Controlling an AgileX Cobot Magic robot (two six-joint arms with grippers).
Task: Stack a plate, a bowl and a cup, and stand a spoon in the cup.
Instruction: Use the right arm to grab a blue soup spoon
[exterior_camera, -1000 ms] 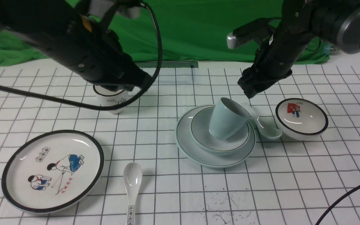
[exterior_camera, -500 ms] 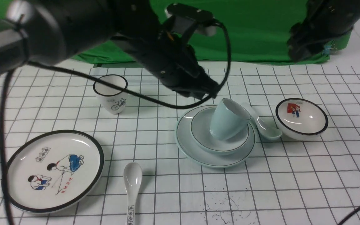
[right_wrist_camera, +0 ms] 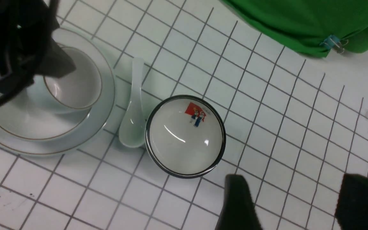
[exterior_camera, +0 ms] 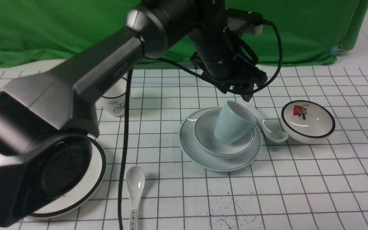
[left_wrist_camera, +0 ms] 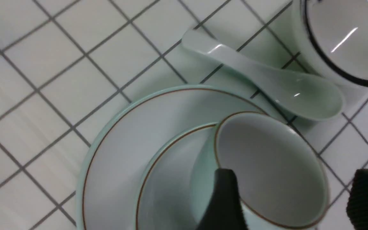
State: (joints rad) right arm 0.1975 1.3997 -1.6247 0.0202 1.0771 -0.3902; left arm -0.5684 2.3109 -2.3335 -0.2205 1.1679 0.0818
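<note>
While the left hand [left_wrist_camera: 295,179] hovered just above the cup [exterior_camera: 233,123] with its fingers spread and nothing gripped, the cup leaned tilted inside the bowl [exterior_camera: 217,147], its mouth turned up and toward the robot's right. It was a small handleless cup, pale blue-green outside and white inside, with a thin gold-brown line round the rim. In the left wrist view, 1 dark finger [left_wrist_camera: 224,198] showed over the cup's near rim and the other stood outside the far rim; whether either touched it could not be told. The bowl, pale blue-green with a thin dark rim line, sat in the matching plate [exterior_camera: 200,156] on the white gridded worktop [exterior_camera: 299,191]. The spoon [exterior_camera: 273,132], plain and pale, lay flat on the worktop between the plate and a black-rimmed bowl [exterior_camera: 308,121], just beside both. The right hand [right_wrist_camera: 297,191] hung off to the right, its 2 fingers parted and empty.
</note>
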